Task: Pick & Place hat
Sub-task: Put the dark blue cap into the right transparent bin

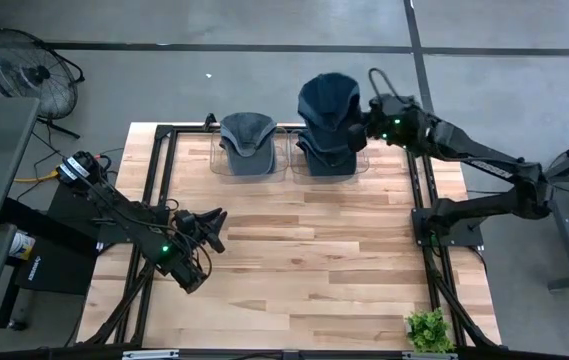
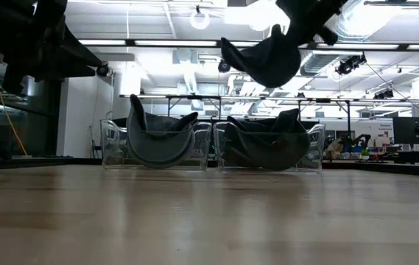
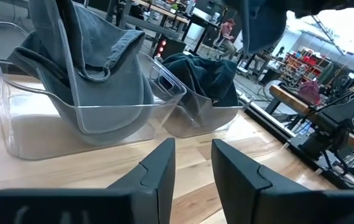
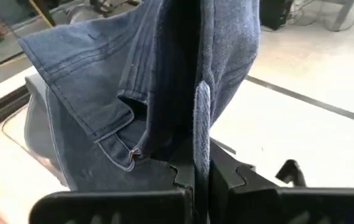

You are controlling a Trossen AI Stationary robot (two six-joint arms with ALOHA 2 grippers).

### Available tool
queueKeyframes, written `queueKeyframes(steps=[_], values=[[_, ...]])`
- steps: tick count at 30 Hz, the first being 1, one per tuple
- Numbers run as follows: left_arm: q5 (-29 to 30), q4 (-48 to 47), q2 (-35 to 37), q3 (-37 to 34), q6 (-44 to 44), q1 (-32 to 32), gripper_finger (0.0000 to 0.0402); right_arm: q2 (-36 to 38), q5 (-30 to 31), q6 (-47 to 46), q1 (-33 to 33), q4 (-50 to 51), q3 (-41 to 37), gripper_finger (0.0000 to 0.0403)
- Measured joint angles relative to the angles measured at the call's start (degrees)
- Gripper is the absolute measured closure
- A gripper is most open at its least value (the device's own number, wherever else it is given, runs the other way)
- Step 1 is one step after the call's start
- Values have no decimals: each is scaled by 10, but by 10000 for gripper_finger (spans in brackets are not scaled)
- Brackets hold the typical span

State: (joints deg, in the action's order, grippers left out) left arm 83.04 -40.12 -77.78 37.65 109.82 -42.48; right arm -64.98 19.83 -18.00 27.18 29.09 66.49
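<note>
A dark blue denim hat hangs in the air over the right-hand clear bin, which holds more dark hats. My right gripper is shut on the hanging hat at the table's far right. The left-hand clear bin holds a grey hat that rests in it, crown down. My left gripper hovers over the table's left part, pointing toward the bins, open by a narrow gap with nothing between its fingers. My right gripper pinches the hat's thin, pale strap strip between its two fingers. The fingers come from the table's right side, slanting down. The hat hangs below them, lifted clear above the right-hand bin.
A black frame runs along the table's left, right and far sides. A small green plant stands at the near right corner. Bare wood lies between the bins and the near edge. A fan stands off the table at far left.
</note>
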Motion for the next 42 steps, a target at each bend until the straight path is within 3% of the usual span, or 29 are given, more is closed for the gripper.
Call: queueKeyframes(steps=[9, 23, 42], values=[[-17, -3, 0, 0, 0, 0, 302, 28, -5, -64, -6, -118, -152, 398], [-27, -3, 0, 0, 0, 1, 302, 54, 19, -49, -20, -344, -315, 398], [-16, -2, 0, 0, 17, 1, 302, 30, -2, -79, 2, -391, -368, 398]])
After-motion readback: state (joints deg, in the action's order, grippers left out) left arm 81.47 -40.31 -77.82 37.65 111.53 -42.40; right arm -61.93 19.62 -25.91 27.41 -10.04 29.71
